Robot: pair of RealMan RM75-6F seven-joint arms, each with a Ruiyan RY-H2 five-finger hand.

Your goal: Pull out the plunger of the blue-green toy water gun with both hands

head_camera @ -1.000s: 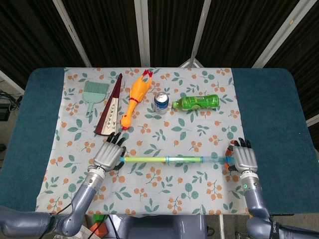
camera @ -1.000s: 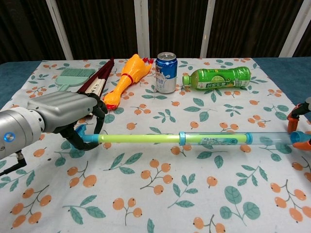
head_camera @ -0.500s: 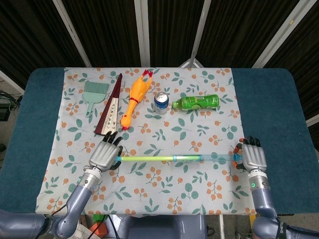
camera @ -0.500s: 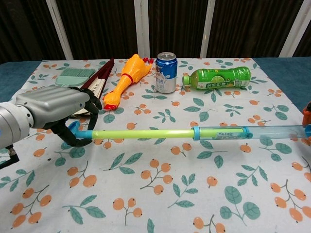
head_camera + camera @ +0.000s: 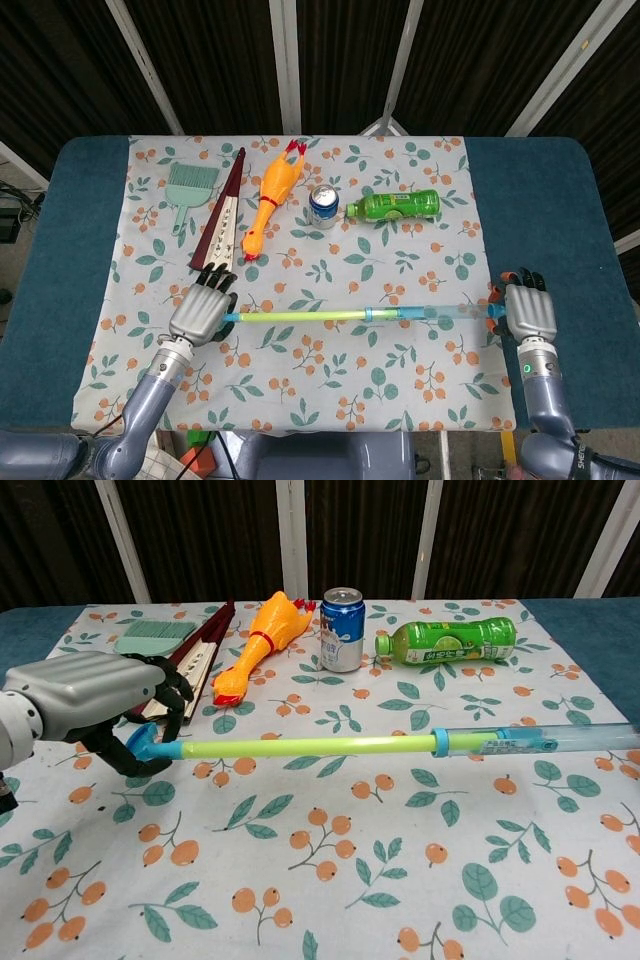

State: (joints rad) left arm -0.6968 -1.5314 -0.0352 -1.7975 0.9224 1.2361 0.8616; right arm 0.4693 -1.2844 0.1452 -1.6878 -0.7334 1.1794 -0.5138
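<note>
The toy water gun lies across the front of the table: a clear blue-green barrel [image 5: 430, 313] [image 5: 530, 739] on the right and a long yellow-green plunger rod [image 5: 300, 317] [image 5: 310, 746] drawn far out to the left. My left hand [image 5: 198, 313] [image 5: 85, 698] grips the blue plunger handle [image 5: 142, 742] at the rod's left end. My right hand [image 5: 530, 312] holds the barrel's blue end at the cloth's right edge; the chest view does not show this hand.
At the back of the floral cloth [image 5: 300, 380] lie a green brush [image 5: 186, 189], a folded dark red fan [image 5: 222, 213], a rubber chicken [image 5: 270, 198], a blue can [image 5: 323, 204] and a green bottle [image 5: 394, 205]. Blue table surface [image 5: 555, 230] flanks the cloth.
Both hands have moved apart, the left one leftward and the right one rightward. The barrel slid right with the right hand and more of the plunger rod now shows.
</note>
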